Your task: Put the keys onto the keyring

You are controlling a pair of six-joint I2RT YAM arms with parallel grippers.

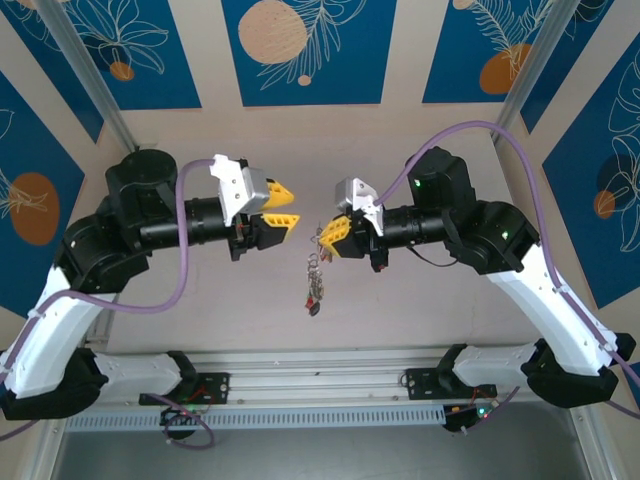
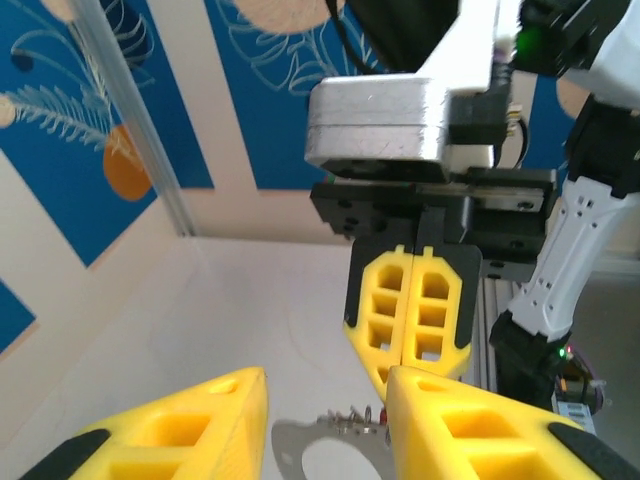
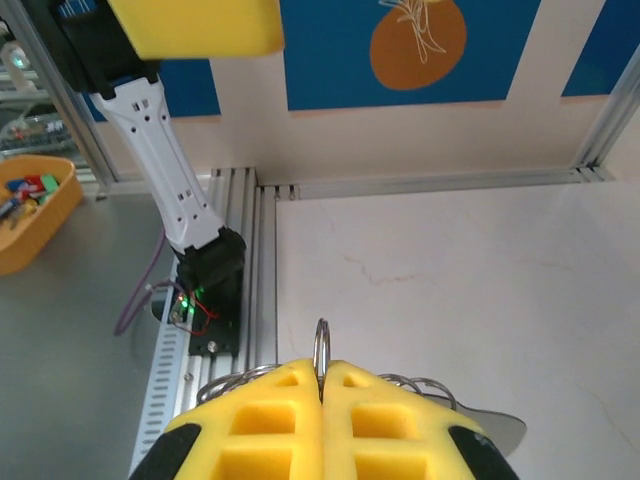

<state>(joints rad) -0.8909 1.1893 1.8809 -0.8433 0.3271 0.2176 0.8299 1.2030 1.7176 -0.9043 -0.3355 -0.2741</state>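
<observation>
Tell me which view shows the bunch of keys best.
The top external view: the whole bunch of keys dangles below the right gripper. The right wrist view catches the keyring in its fingers; the left wrist, one silvery blade.

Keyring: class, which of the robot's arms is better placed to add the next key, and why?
Probably left. The right hand is shut on the keyring, holding it up with keys dangling; the left hand is open and free, facing it.
</observation>
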